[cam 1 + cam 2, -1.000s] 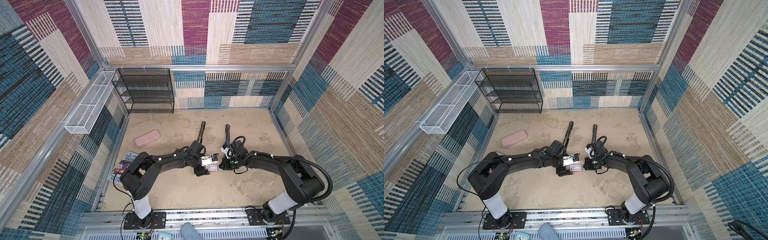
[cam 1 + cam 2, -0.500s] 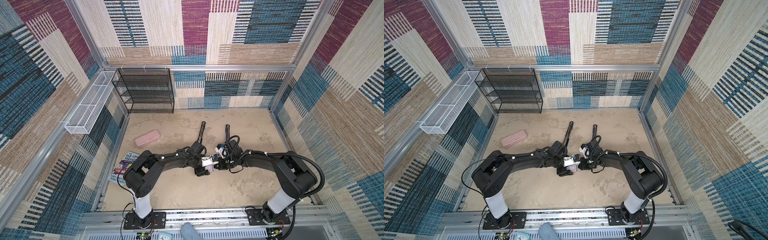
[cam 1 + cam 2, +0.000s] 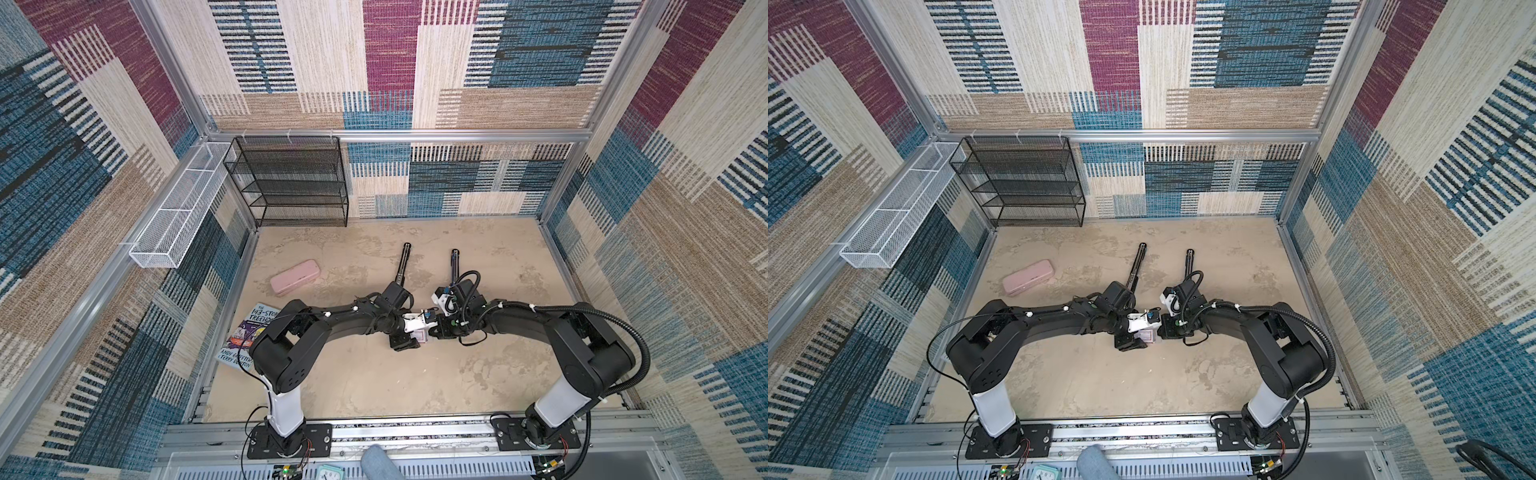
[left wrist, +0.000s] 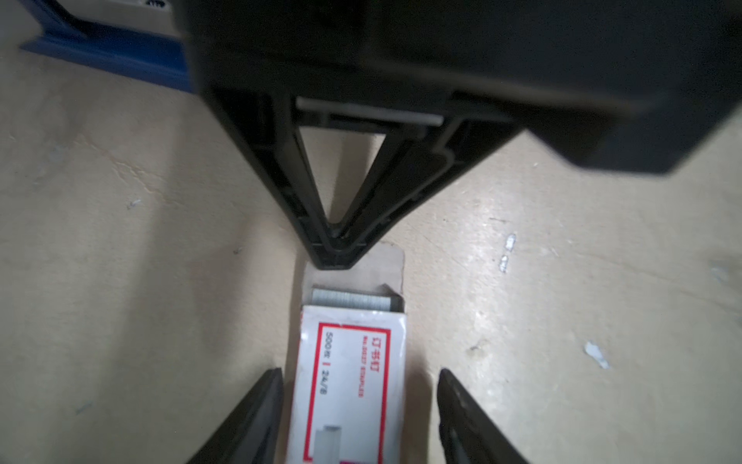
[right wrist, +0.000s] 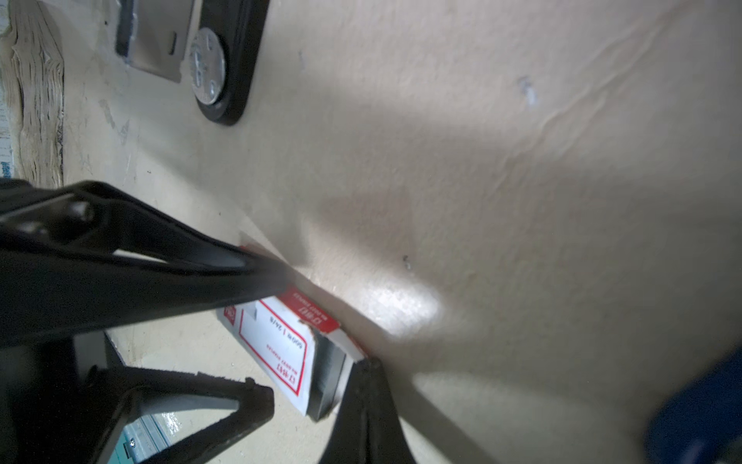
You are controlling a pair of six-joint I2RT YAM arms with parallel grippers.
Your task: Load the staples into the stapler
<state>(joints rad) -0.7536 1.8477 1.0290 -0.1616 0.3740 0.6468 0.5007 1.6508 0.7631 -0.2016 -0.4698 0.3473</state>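
Silvery-grey staple strips (image 4: 351, 301) show in the flat white, red-edged cardboard box (image 4: 349, 401), well clear of every edge of the beige table (image 4: 120, 241). The left claw (image 4: 357, 373) straddles it, fingers apart; the right claw (image 4: 337, 257), pinched together, touches its tray flap (image 4: 385, 265).

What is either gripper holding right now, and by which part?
Nothing is gripped, it seems. The left gripper straddles the staple box across its long sides, with a gap at one finger. The shut right gripper only touches the tray's end flap.

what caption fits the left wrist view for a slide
Open left tool straddling the staple box, shut right tool at its slid-out tray, staples exposed
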